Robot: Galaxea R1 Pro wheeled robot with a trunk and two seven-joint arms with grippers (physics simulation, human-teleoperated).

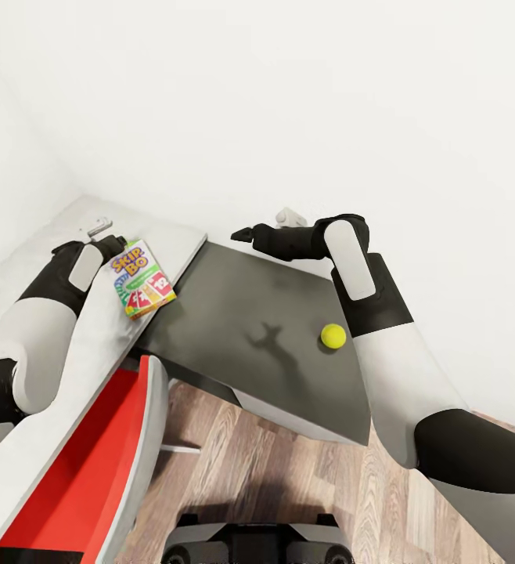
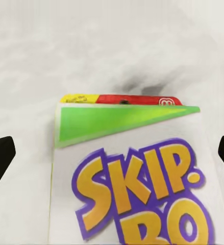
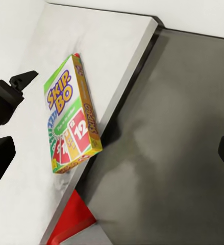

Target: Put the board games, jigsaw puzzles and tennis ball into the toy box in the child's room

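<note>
Skip-Bo box (image 1: 142, 280): lies flat on the white table (image 1: 93, 345), near its edge, at about 10 o'clock in the head view; top flap partly lifted. Left gripper (image 2: 112, 153): fingers spread, one at each side of the box, not touching it. Tennis ball (image 1: 333, 335): on the dark grey surface (image 1: 234, 305), at 3 o'clock from the box, well apart. Right gripper (image 1: 243, 233): above the grey surface at 12 o'clock; jaw state cannot be told. Red seat (image 1: 93, 462): at 7 o'clock

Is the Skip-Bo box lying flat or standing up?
Lying flat. The Skip-Bo box rests face up on the white table, near its edge, with its whole printed front showing. The left pincer is beside it, open.
</note>
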